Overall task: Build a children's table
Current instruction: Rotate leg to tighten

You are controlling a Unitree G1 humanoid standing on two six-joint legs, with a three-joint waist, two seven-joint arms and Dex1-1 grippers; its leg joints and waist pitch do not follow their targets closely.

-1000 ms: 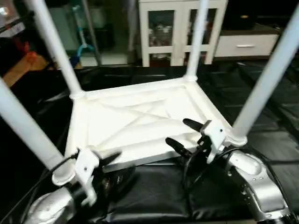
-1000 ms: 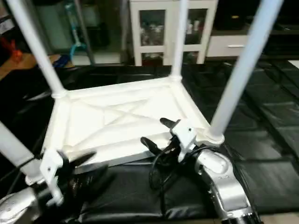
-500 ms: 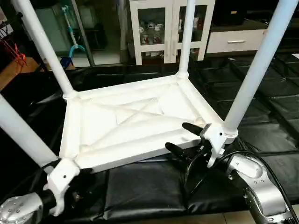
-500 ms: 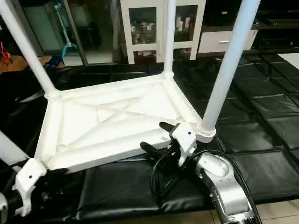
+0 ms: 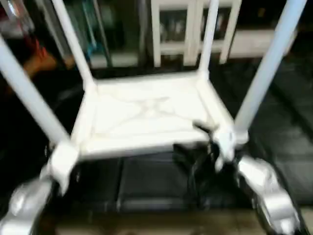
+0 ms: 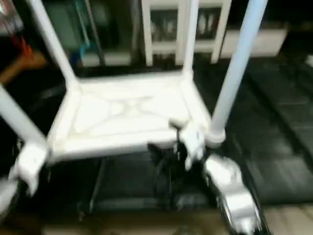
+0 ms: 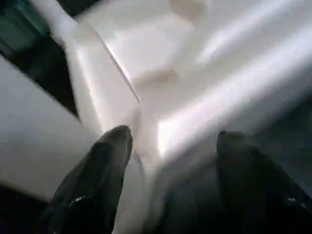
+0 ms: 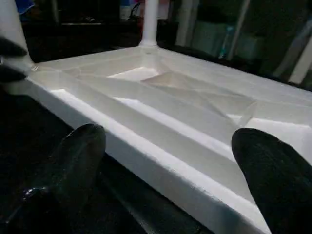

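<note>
While the white tabletop (image 5: 146,117) lies upside down on the black padded mat (image 5: 146,181), its ribbed underside is turned upward and four white legs are seen standing in its corner sockets. The far left leg (image 5: 73,44) and the far right leg (image 5: 209,36) rise toward a white glass-door cabinet (image 5: 190,27) at the back, and the near left leg (image 5: 29,93) and the near right leg (image 5: 266,68) rise at the corners nearest the robot.

The left gripper (image 7: 168,146) is held at the near left corner of the tabletop. Its two black fingers (image 7: 97,170) are spread apart on either side of that corner, close to the base of the near left leg, and nothing is clamped between them; whether they touch the plastic cannot be told.

The right gripper (image 5: 188,139) is placed at the near edge of the tabletop, just beside the near right corner socket. In the right wrist view its fingers (image 8: 73,161) are seen spread wide, with the near rim of the tabletop between and beyond them, and nothing is grasped. The silver forearms are seen at both lower corners of the head views.
</note>
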